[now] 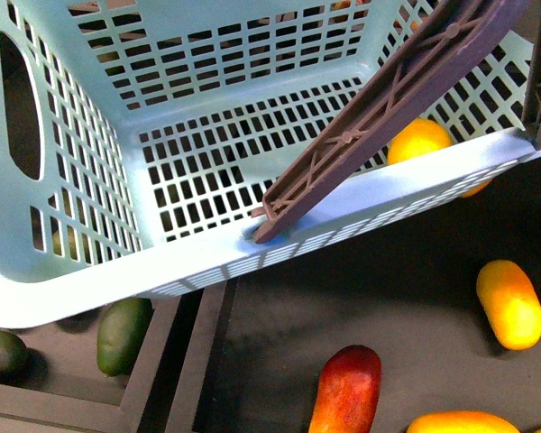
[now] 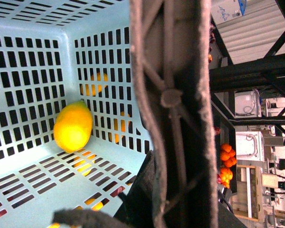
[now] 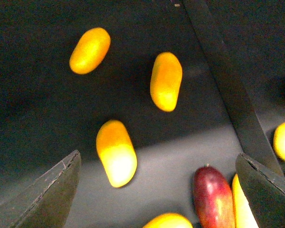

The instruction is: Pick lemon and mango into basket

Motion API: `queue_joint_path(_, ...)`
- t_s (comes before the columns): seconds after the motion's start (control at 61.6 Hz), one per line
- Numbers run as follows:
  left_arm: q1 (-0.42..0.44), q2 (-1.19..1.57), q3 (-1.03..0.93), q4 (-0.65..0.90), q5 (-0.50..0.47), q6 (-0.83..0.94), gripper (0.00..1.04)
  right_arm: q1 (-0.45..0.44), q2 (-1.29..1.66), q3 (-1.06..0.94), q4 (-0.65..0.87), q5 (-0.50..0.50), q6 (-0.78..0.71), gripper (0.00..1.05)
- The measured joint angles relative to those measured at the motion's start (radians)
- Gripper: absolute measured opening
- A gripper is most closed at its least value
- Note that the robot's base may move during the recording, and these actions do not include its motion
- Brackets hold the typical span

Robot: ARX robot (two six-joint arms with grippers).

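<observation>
While the basket [image 1: 279,248] fills most of the front view, tilted and very near to the camera, its brown handle [image 1: 379,117] crosses it from the near rim toward 1 o'clock. The lemon [image 1: 417,140] is already inside the basket, at about 2 o'clock in this view, low behind the near wall and partly hidden by the handle. The left wrist view shows the same lemon resting on the slotted floor and leaning on a slotted wall.

Outside the basket, a yellow mango [image 1: 509,302] lies on the dark surface [image 1: 415,298] at about 4 o'clock, near the basket but not touching it. A dark red mango [image 1: 347,390] lies at 5 o'clock, and another yellow fruit [image 1: 463,422] is cut by the picture edge beside it. Two green fruits [image 1: 123,334] lie at 8 o'clock, just under the basket rim.

The right gripper [image 3: 156,190] hangs above the dark surface with its jaws wide apart and nothing between them. Under it several yellow mangoes lie apart from each other. One of them [image 3: 116,152] is nearest to the gap between the fingers, and a red one lies close to one finger.

In the left wrist view the handle runs directly in front of the camera and covers much. The fingers of the left gripper are not clear there, so I cannot tell whether it is closed on the handle.
</observation>
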Motion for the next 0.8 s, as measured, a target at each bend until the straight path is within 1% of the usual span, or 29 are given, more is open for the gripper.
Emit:
queue_joint_path(0.065,0.001,0.000,0.000,0.000,-0.006,0.000,0.05,-0.017,0.146,0.032,0.096,-0.036,-0.091,0.96)
queue_joint_path(0.114,0.003,0.000,0.000,0.000,-0.011,0.000,0.05,-0.020,0.231,0.050,0.129,-0.067,-0.135,0.96)
queue_joint_path(0.162,0.004,0.000,0.000,0.000,-0.016,0.005,0.05,-0.020,0.370,0.074,0.167,-0.103,-0.211,0.96)
queue_joint_path(0.195,0.004,0.000,0.000,0.000,-0.016,0.005,0.05,-0.020,0.444,0.085,0.191,-0.110,-0.256,0.96)
queue_joint_path(0.26,0.004,0.000,0.000,0.000,-0.012,0.004,0.05,-0.019,0.545,0.105,0.227,-0.112,-0.296,0.96)
queue_joint_path(0.471,0.004,0.000,0.000,0.000,-0.008,0.003,0.05,-0.003,0.760,0.184,0.271,-0.144,-0.360,0.96)
queue_joint_path(0.796,0.004,0.000,0.000,0.000,-0.011,0.004,0.05,0.037,0.961,0.334,0.247,-0.150,-0.381,0.96)
